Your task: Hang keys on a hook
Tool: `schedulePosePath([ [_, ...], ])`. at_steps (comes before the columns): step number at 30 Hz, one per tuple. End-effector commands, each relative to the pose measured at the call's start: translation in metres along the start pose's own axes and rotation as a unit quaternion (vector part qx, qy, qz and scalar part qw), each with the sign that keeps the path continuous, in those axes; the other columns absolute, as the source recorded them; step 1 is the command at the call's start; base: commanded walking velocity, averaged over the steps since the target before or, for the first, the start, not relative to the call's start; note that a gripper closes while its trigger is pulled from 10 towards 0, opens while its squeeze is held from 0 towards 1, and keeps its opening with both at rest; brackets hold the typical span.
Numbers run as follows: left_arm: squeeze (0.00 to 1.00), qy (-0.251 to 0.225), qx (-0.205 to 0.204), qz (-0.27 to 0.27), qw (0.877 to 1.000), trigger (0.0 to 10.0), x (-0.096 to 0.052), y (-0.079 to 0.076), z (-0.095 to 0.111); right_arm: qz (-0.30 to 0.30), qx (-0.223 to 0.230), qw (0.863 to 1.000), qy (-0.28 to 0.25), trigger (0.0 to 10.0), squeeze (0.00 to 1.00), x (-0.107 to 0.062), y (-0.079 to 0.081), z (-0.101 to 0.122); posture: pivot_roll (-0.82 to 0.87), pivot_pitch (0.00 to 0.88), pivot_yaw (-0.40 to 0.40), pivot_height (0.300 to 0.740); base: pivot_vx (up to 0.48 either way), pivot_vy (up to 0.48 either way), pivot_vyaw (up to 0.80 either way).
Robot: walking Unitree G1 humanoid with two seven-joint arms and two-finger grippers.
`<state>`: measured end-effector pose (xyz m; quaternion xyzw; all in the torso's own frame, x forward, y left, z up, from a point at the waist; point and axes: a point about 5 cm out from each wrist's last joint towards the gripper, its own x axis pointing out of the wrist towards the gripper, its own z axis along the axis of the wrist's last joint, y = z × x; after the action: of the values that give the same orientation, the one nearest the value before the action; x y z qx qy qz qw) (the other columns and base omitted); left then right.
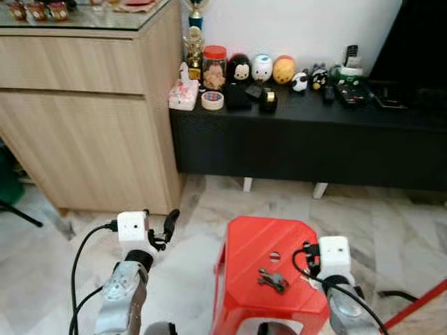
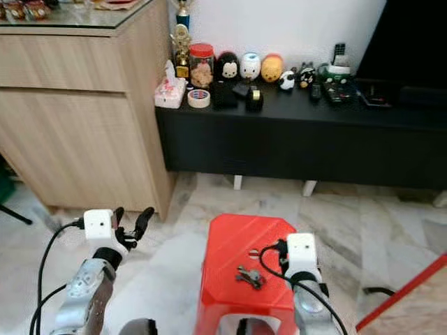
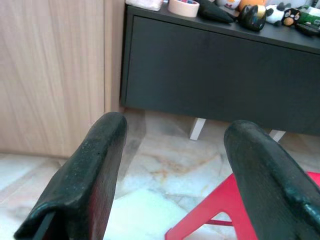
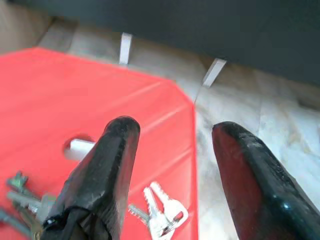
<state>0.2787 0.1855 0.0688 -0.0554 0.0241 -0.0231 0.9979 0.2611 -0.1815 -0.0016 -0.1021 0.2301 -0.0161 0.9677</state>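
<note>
Both grippers, left (image 3: 170, 175) and right (image 4: 175, 175), spread wide, right above keys (image 1: 273, 280) on red stool (image 1: 258, 244).

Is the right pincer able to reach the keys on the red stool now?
Probably yes. The right pincer is open just above the keys on the red stool, with nothing between them.

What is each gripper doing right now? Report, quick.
Left gripper: open, holding nothing, over the floor.
Right gripper: open, holding nothing, above the keys on the red stool.
</note>
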Motion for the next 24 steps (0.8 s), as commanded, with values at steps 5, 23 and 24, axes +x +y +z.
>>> schedulePosePath([
  [5, 0.0, 0.003, -0.007, -0.004, 1.0, 10.0, 0.0, -0.003, -0.002, 0.064, -0.053, 0.996, 0.043, 10.0, 0.0, 0.01, 0.014, -0.01, -0.03, 0.03, -0.066, 0.626, 0.0, 0.0, 0.0],
  [23, 0.0, 0.003, -0.002, -0.001, 1.0, 10.0, -0.011, -0.002, -0.002, 0.165, -0.14, 0.973, 0.085, 10.0, 0.0, 0.011, 0.048, -0.023, 0.02, 0.058, -0.083, 0.626, 0.0, 0.0, 0.0],
  [24, 0.0, 0.004, -0.002, -0.001, 1.0, 10.0, -0.012, -0.002, -0.002, 0.168, -0.14, 0.972, 0.085, 10.0, 0.0, 0.011, 0.049, -0.023, 0.02, 0.058, -0.083, 0.626, 0.0, 0.0, 0.0],
])
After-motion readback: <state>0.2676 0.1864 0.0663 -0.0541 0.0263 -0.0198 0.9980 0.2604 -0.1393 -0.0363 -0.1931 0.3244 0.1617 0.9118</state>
